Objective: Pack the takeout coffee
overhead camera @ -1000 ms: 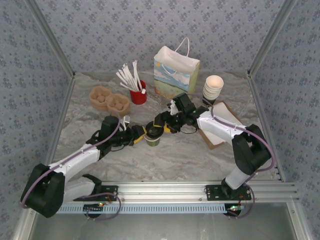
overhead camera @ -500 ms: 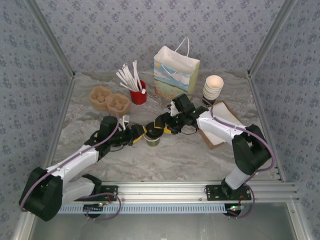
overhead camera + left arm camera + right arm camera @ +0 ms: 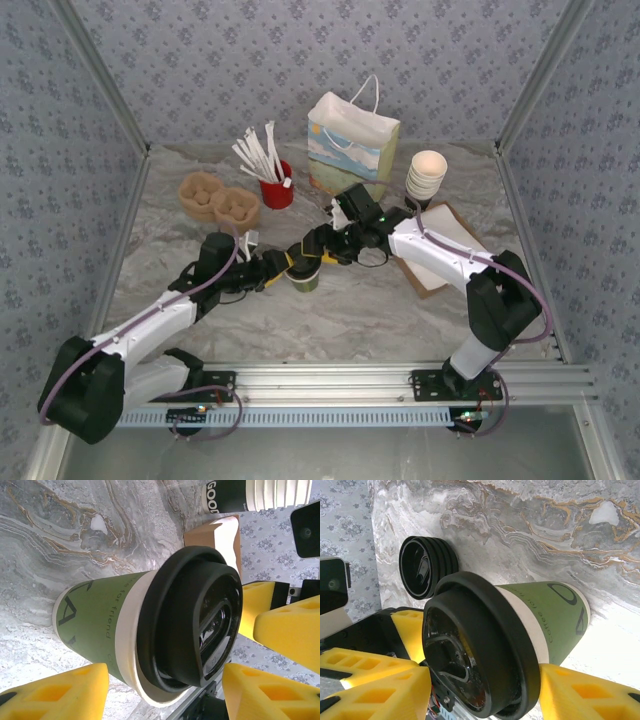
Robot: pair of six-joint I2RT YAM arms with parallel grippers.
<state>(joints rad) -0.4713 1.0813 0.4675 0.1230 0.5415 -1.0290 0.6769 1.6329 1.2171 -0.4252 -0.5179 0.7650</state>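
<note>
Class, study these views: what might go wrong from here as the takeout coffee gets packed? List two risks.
1. The right gripper seems to have its jaws on the black lid of the takeout coffee, not on its green body; lifting could pop the lid off.
2. The left gripper flanks the same cup closely with its jaws, so a lift might snag them and tip it.

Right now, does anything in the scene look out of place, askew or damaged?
The black lid on the takeout coffee looks slightly askew: in the left wrist view a crescent of white rim pokes out past one side of it, so it may not be fully seated. No spill visible.
</note>
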